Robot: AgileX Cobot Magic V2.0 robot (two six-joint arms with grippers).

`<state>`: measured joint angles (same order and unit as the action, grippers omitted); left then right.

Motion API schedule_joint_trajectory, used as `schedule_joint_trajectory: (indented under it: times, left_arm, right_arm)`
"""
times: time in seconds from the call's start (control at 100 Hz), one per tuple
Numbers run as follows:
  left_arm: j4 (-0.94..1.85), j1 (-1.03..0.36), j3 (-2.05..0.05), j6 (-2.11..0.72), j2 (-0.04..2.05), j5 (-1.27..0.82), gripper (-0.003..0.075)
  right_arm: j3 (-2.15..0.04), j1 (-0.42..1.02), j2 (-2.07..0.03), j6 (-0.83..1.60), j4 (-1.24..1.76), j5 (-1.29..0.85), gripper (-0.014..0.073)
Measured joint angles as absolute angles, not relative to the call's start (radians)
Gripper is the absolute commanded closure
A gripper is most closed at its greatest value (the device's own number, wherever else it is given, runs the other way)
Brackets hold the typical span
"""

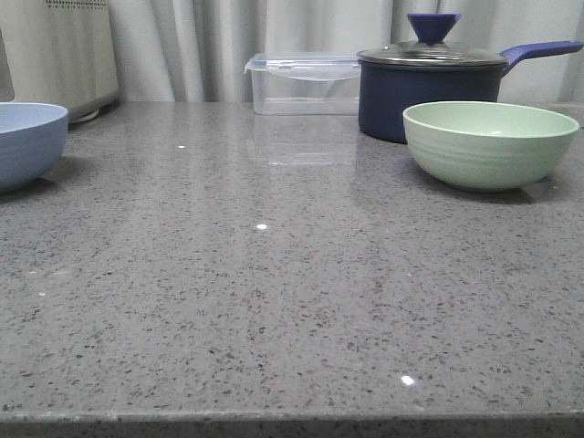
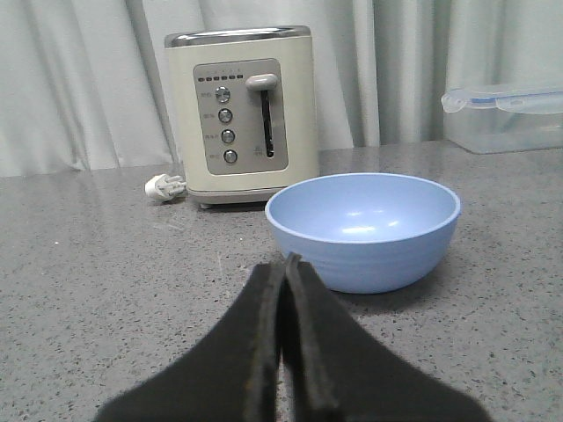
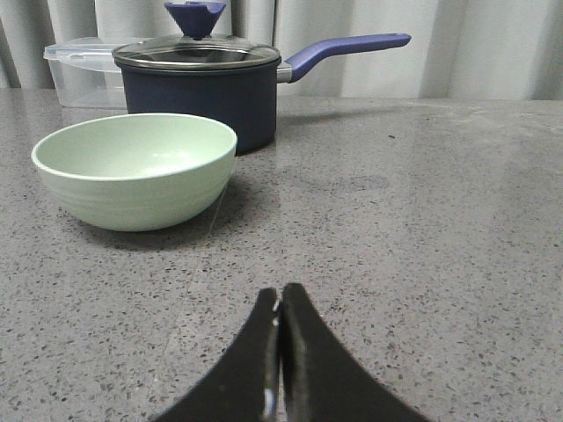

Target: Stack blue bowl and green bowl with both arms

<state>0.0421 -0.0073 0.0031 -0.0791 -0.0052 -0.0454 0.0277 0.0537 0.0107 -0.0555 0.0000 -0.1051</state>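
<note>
The left jaws are pressed together, holding nothing; the blue bowl stands upright on the bench just beyond their tips, a toaster behind it. The right jaws are likewise together and bare, with the green bowl ahead and to one side, a navy saucepan just behind its rim. In the front view both bowls sit near opposite bench edges, well apart, with bare bench between them.
</note>
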Motion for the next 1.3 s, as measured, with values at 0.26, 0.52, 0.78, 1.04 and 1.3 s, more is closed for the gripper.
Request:
schedule_joint_trajectory:
  times: [0.26, 0.52, 0.78, 1.04, 1.3]
  left_arm:
    - [0.042, -0.007, 0.003, -0.079, -0.005, -0.045, 0.0741]
    - [0.042, -0.007, 0.003, -0.079, -0.005, -0.045, 0.0741]
    - [0.042, -0.007, 0.003, -0.079, -0.005, -0.045, 0.0741]
    - [0.082, -0.007, 0.003, -0.079, -0.005, -0.045, 0.0741]
    - [0.125, -0.007, -0.106, -0.079, 0.009, -0.204, 0.0741]
  right_arm:
    - [0.028, 0.054, 0.011, -0.055, 0.000, -0.105, 0.0604]
    - [0.028, 0.054, 0.011, -0.055, 0.000, -0.105, 0.0604]
    - [0.028, 0.054, 0.011, -0.055, 0.000, -0.099, 0.0604]
    - [0.028, 0.054, 0.011, -0.055, 0.063, -0.078, 0.0601]
    - [-0.088, 0.054, -0.031, -0.055, 0.130, -0.245, 0.0662]
